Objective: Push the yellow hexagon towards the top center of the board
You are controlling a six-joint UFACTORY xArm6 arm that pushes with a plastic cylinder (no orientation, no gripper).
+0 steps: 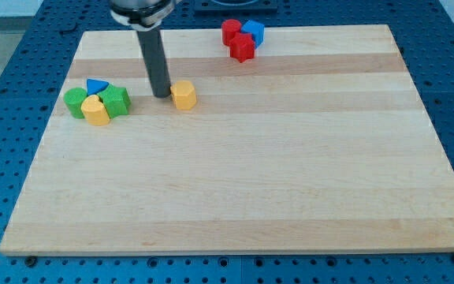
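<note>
Contact should be made low on the yellow hexagon [184, 95], just right of my tip [161, 95], which must be brought below it on the bench [235, 181]; no pincer is fitted, so nothing is held.

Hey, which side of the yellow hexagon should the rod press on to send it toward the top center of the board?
Press its lower-left face. The yellow hexagon sits left of centre and below the top edge, so it likely needs to travel up and rightward. My tip is now just off its left side, so it should probably drop slightly toward the view's bottom first, then push diagonally.
</note>
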